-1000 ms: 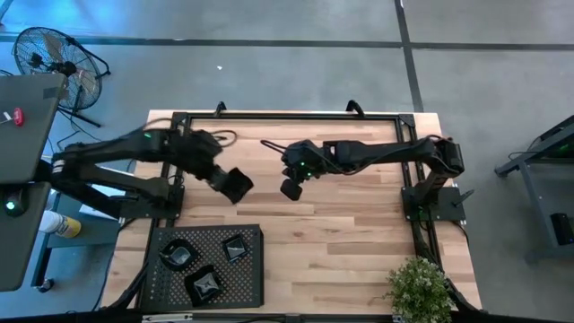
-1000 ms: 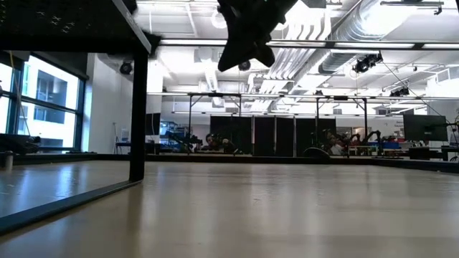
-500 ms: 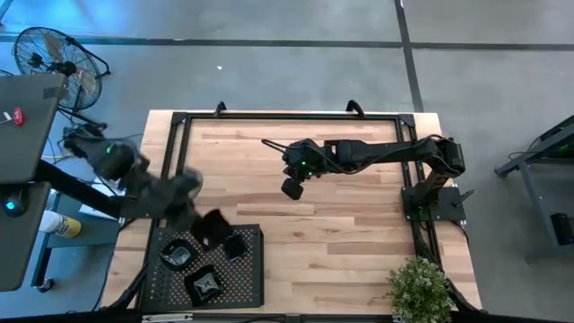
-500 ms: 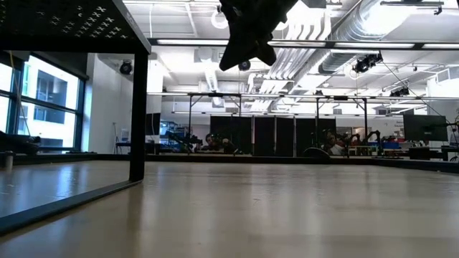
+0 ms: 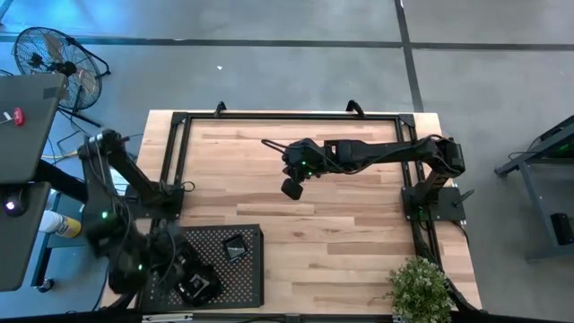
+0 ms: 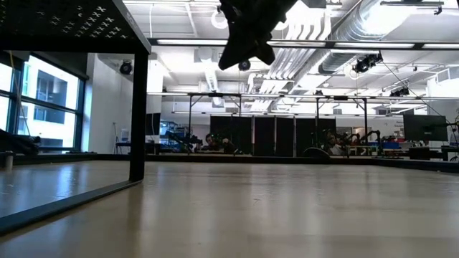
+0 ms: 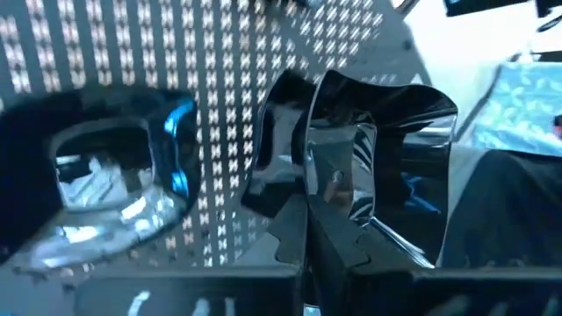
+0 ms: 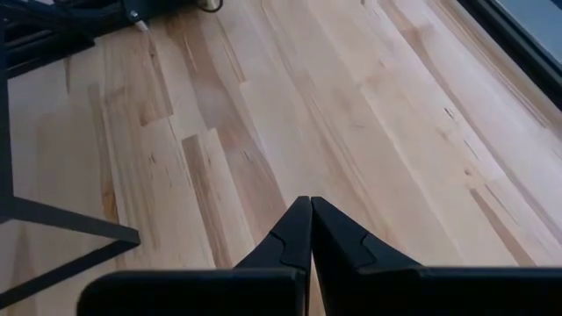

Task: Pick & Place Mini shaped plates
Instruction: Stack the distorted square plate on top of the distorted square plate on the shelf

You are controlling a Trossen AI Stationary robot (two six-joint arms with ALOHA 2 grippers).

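Observation:
My left gripper (image 5: 182, 269) is over the near-left black perforated tray (image 5: 251, 269), shut and empty above a glossy black mini shaped plate (image 7: 386, 149). In the high view the arm hides that plate. Two more plates rest on the tray, one angular (image 5: 235, 248) and one near the front edge (image 5: 199, 287). The left wrist view shows a rounded-square plate (image 7: 105, 184) lying on the tray's perforated top (image 7: 263, 53). My right gripper (image 5: 291, 187) hangs shut and empty above the middle of the table; it also shows in the right wrist view (image 8: 309, 206) and the low view (image 6: 247, 36). My left gripper has its two fingers shut together above the plate. The fingers slant down at it. The plate rests on the tray.
A black frame (image 5: 287, 117) runs around the table's far part, with posts at left (image 5: 175, 161) and right (image 5: 414, 193). A potted plant (image 5: 419, 287) stands at the near right corner. Bare wood (image 5: 341, 251) lies right of the tray.
My left arm has swung from the table's middle toward the near-left corner, carrying nothing. It has turned and now hangs over the tray, covering the tray's left plate. My right gripper has kept still.

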